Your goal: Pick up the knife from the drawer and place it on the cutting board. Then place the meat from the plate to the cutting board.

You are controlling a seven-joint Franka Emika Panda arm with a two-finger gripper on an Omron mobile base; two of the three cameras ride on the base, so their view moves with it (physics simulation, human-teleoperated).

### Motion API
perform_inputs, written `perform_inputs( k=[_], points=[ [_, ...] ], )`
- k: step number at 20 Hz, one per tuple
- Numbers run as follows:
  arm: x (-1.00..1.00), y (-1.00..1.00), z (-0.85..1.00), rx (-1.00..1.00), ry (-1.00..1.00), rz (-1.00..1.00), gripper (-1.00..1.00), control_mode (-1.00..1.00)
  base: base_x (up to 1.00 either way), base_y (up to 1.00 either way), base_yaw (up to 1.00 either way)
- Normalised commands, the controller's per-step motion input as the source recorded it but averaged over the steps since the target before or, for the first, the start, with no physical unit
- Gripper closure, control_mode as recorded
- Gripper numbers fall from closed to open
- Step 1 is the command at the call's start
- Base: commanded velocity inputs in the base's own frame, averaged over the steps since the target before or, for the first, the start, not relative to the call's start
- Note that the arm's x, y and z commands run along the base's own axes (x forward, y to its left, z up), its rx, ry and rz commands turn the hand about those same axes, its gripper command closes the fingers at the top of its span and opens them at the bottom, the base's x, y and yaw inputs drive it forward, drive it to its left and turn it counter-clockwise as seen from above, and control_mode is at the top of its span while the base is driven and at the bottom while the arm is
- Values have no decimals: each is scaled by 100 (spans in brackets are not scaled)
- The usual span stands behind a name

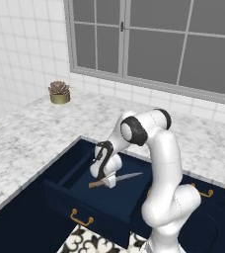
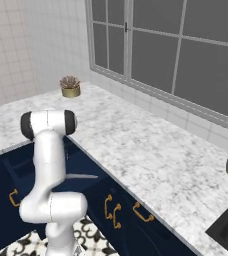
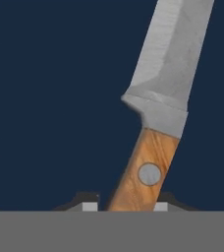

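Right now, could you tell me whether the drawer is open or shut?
Open: the drawer juts from the counter, knife visible inside.

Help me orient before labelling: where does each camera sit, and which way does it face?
Left base view: behind-left of the arm, looking down into the open drawer; arm at right, gripper over the knife.
Right base view: behind-right, facing counter and window; arm at left.
Hand view: on the hand, facing the drawer floor; fingertips flank the knife handle.
Both base views share the plant.

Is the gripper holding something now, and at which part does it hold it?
The jaws stand either side of the knife's wooden handle inside the drawer, but a firm hold cannot be told.
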Motion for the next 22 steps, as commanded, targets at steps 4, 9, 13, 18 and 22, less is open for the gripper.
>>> perform_inputs(
  k=[4, 9, 13, 18, 22],
  points=[
    [-64, 34, 1, 0, 0, 0, 100, -100, 0, 0, 0],
    [-74, 45, 27, 0, 2, 0, 100, -100, 0, 0, 0],
    [-36, 3, 100, 0, 0, 0, 100, -100, 0, 0, 0],
    [-43, 0, 100, 0, 0, 0, 100, -100, 0, 0, 0],
    [-39, 9, 100, 0, 0, -1, 100, -100, 0, 0, 0]
  ],
)
